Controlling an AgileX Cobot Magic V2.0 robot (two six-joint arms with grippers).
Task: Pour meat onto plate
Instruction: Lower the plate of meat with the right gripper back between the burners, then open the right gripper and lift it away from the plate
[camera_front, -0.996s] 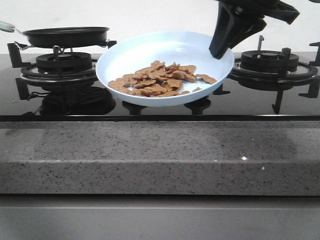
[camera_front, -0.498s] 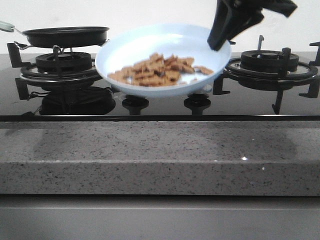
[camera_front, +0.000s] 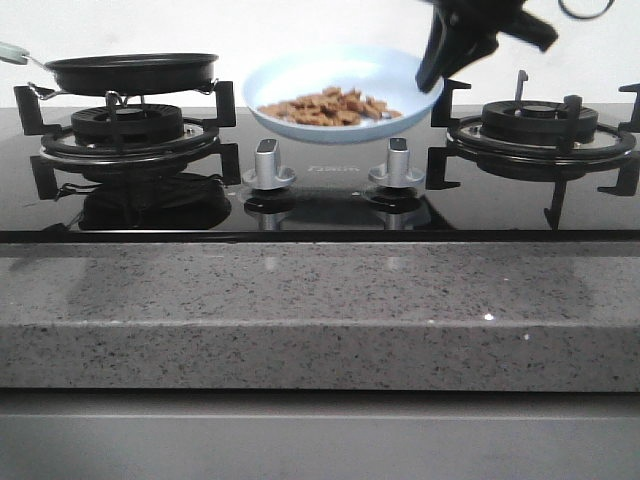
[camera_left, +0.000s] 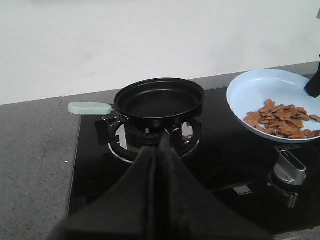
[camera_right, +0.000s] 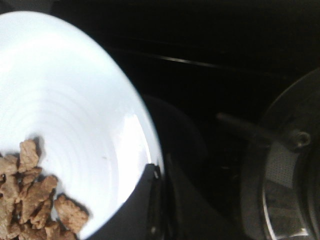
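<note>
While gripped, plate (camera_front: 345, 88) level (meat (camera_front: 330, 106) inside)

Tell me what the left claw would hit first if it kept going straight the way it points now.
Most likely the black frying pan on the left burner: in the left wrist view the shut left claw points at its near rim. The burner grate below could come first; depth is unclear.

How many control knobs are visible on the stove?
2: left knob and right knob, side by side on the glass between the burners, below the lifted plate. More may be hidden.
</note>
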